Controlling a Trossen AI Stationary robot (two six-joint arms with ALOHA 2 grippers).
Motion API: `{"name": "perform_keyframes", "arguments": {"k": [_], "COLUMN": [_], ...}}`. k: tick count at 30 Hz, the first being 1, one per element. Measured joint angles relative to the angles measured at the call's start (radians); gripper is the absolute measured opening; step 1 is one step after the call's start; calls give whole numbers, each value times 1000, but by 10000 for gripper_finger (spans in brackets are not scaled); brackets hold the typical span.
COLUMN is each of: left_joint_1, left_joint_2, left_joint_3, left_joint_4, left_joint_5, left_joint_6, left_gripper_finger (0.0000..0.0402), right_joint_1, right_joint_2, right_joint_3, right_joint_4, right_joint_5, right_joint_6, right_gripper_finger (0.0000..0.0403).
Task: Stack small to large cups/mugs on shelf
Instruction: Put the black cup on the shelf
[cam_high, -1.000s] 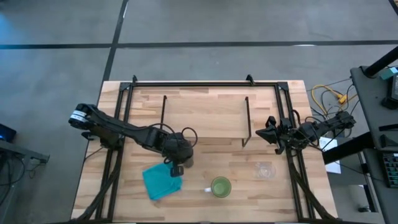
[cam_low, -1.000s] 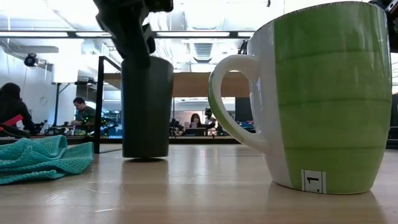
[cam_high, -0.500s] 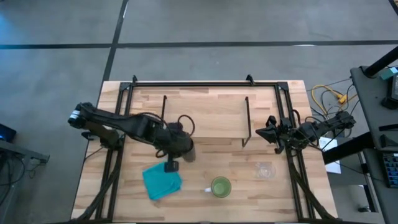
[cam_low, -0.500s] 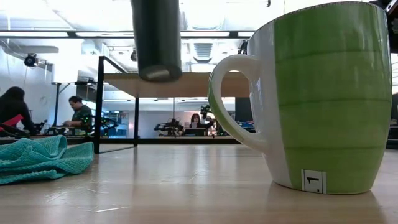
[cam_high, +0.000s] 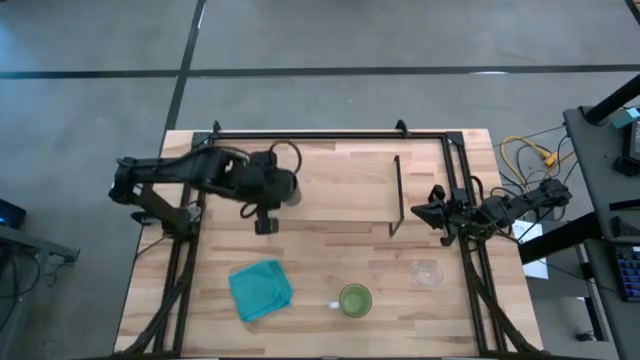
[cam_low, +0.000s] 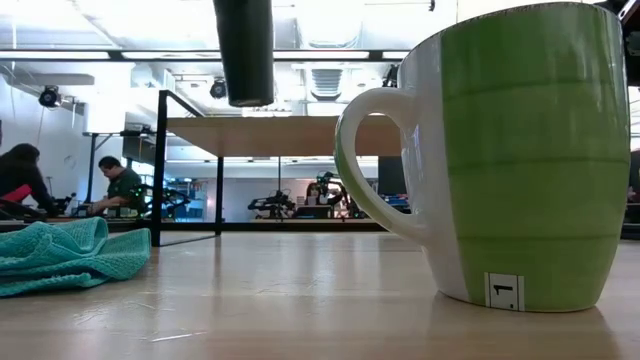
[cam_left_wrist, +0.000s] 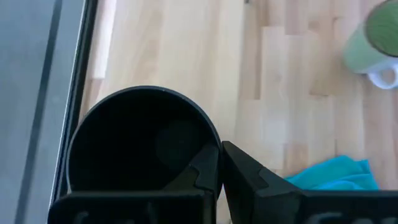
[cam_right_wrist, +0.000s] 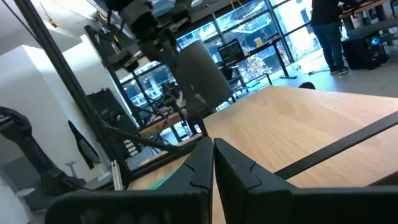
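My left gripper (cam_high: 278, 188) is shut on the black cylindrical cup (cam_low: 245, 50) and holds it in the air over the left end of the shelf (cam_high: 340, 185), above its wood board (cam_low: 300, 135). The green mug with the white handle (cam_high: 354, 300) stands on its base near the table's near edge. The clear glass cup (cam_high: 425, 272) stands to the mug's right. My right gripper (cam_high: 438, 213) is shut and empty at the table's right side, beside the shelf's right leg. My left gripper holds the black cup by its rim (cam_left_wrist: 216, 148), with one finger (cam_left_wrist: 202, 171) inside the cup and the other finger (cam_left_wrist: 249, 180) outside its wall. The fingers come from above, pointing down. The cup hangs nearly upright, mouth up, clear of table and shelf.
A teal folded cloth (cam_high: 261, 290) lies on the table left of the green mug. The black table frame (cam_high: 330, 133) runs along the far and side edges. People sit in the room beyond the table (cam_low: 120, 185).
My left gripper has lifted the black cup off the table beside the teal cloth and carried it up and toward the far edge. The cup now hangs above the shelf's left end, still upright in the hold.
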Motion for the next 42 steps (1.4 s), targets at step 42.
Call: {"name": "perform_keyframes", "arguments": {"k": [42], "left_joint_1": [169], "left_joint_2": [64], "left_joint_3": [-4], "left_joint_4": [-56], "left_joint_5": [150], "left_joint_6": [71], "left_gripper_finger": [0], "right_joint_1": [0], "right_joint_2": [0], "right_joint_3": [0], "right_joint_4": [-4], "right_joint_5": [-3], "right_joint_6": [11], "right_gripper_finger": [9]}}
